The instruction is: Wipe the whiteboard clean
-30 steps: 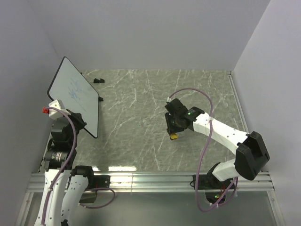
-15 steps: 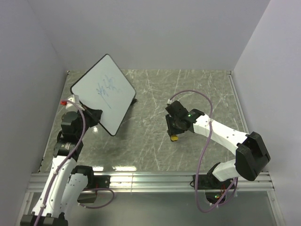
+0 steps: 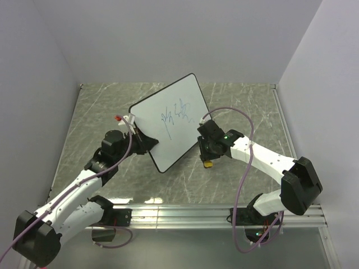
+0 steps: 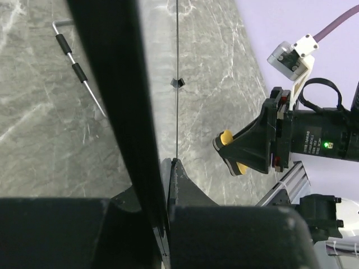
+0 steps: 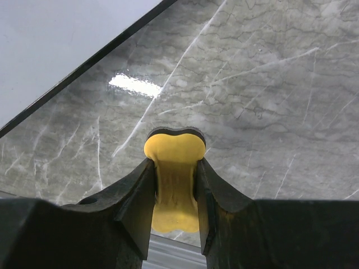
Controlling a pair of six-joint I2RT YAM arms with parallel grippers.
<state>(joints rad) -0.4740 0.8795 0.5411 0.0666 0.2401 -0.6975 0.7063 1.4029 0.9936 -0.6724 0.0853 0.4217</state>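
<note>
Swung right over: the whiteboard (image 3: 171, 123) went from the far-left wall to above mid-table (image 3: 252, 106), held up tilted, its edge now just beside the yellow bone-shaped eraser (image 3: 207, 163). Left fingers (image 3: 143, 141) are clenched on the board's lower-left edge; right fingers (image 5: 134, 196) are grasping the eraser. Wiping looks ready to start, I'd say. Blue scribbles (image 3: 176, 116) aren't readable — nor is the tiny print (image 4: 311, 147) on the right wrist.

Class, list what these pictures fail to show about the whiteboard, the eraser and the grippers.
- Top view: the scribbles on the whiteboard are too small to read.
- Top view: the right gripper covers most of the eraser.
- Left wrist view: the whiteboard is edge-on, so its face is hidden.
- Right wrist view: the frame cuts off all but one whiteboard edge.
</note>
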